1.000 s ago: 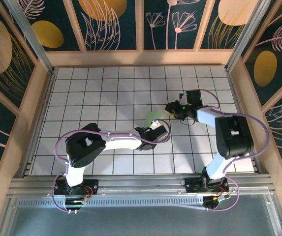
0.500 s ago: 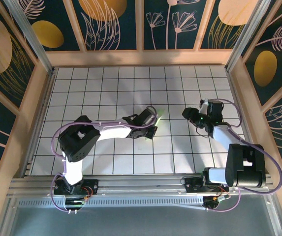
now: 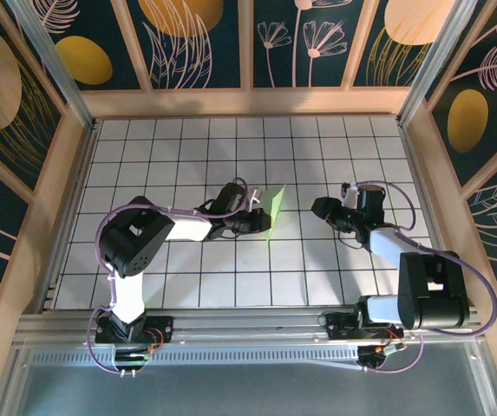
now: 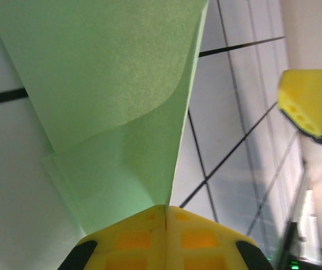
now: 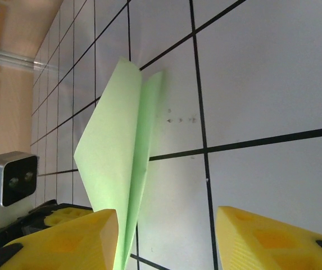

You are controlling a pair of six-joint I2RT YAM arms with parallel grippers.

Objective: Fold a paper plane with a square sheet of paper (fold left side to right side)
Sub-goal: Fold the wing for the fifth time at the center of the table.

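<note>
Green paper plane (image 4: 110,73) stays pinched in left gripper (image 4: 165,211); right gripper (image 5: 166,219), released, has backed away.

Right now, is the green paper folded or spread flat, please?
Folded: the green paper shows two layers meeting at a crease, pinched by the left claw.

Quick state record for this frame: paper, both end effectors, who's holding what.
paper: folded green paper, pointed, layers slightly splayed
left end effector: shut on one end of the paper
right end effector: open, holding nothing, apart from the paper on its left side
surface: white grid table
paper touching table: cannot tell
</note>
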